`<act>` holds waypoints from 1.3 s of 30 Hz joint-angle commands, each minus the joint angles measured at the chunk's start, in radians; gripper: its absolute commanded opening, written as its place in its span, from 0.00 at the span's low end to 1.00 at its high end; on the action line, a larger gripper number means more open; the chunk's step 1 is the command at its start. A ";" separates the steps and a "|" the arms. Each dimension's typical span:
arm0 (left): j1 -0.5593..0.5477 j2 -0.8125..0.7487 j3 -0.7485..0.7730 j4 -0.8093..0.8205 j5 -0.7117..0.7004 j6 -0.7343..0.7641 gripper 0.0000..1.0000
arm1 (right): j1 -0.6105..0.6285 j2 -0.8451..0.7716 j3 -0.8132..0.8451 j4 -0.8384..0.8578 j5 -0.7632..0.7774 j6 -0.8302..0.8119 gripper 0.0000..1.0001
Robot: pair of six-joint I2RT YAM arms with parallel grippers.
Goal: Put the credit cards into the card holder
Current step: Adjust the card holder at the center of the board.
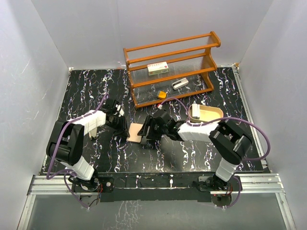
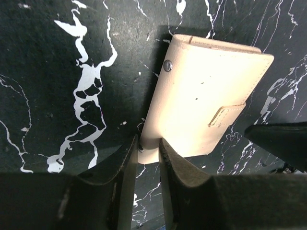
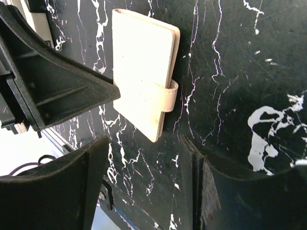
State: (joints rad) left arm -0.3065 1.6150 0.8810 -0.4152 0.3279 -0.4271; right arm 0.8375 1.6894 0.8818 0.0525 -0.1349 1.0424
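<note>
The card holder (image 1: pixel 135 132), a closed tan-beige wallet with its strap snapped, sits tilted on the black marbled table between both arms. In the left wrist view my left gripper (image 2: pixel 148 143) has its fingers drawn in on the near corner of the card holder (image 2: pixel 206 96). My right gripper (image 3: pixel 144 143) is open, and the corner of the card holder (image 3: pixel 141 72) lies just ahead of its fingers, not between them. In the overhead view my left gripper (image 1: pixel 122 125) is at the wallet's left edge and my right gripper (image 1: pixel 147 129) at its right. The credit cards are out of view.
A wooden rack (image 1: pixel 170 72) stands at the back, holding a white box with red print (image 1: pixel 157 68), a small silver item (image 1: pixel 180 84) and an orange block (image 1: pixel 162 95). An oval beige-rimmed tray (image 1: pixel 206 113) sits just behind my right arm.
</note>
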 commanded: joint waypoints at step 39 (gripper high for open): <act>-0.036 -0.239 -0.204 0.313 0.370 -0.324 0.42 | 0.018 -0.432 -0.067 -0.269 0.125 -0.184 0.00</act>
State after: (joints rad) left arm -0.3408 1.4837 0.6777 -0.0826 0.7418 -0.7162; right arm 0.8513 1.3140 0.7700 -0.0143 -0.1158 0.9417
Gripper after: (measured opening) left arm 0.351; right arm 0.058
